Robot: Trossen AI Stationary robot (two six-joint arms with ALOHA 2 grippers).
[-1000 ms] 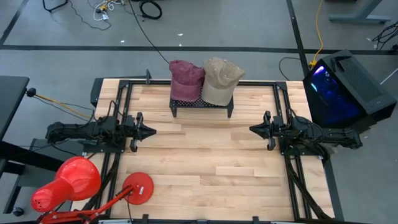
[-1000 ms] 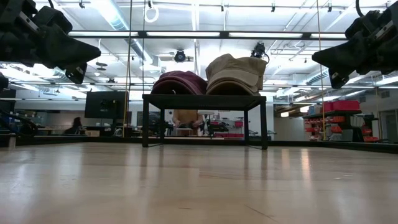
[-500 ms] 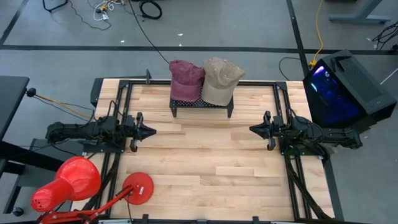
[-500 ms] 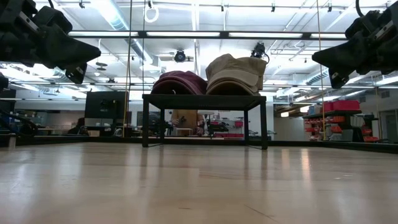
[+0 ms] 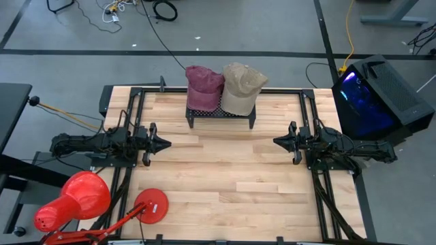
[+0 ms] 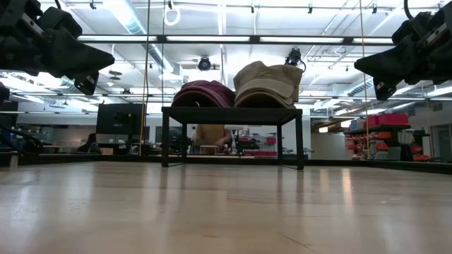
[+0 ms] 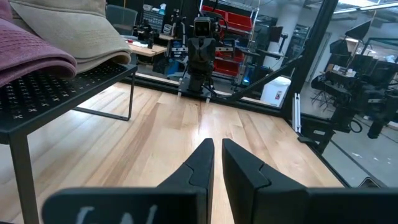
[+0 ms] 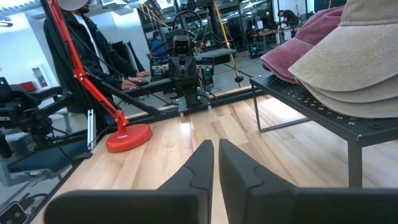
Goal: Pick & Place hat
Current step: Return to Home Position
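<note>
Two stacks of caps lie side by side on a low black mesh stand (image 5: 219, 114) at the table's far middle: maroon hats (image 5: 204, 87) on the left and tan hats (image 5: 240, 87) on the right. Both rest on the stand's top by their brims and crowns. My left gripper (image 5: 165, 143) hovers level at the table's left side, shut and empty, its fingers (image 7: 208, 163) pointing toward the table's right edge. My right gripper (image 5: 276, 141) hovers level at the right side, shut and empty, facing the left one.
A red desk lamp (image 5: 75, 197) with its round base (image 5: 150, 206) stands at the near left corner. A black computer case (image 5: 376, 95) sits beyond the table's right edge. A person in dark clothes (image 8: 81, 50) shows beyond the table's left side. Bare wood (image 5: 225, 177) lies between the arms.
</note>
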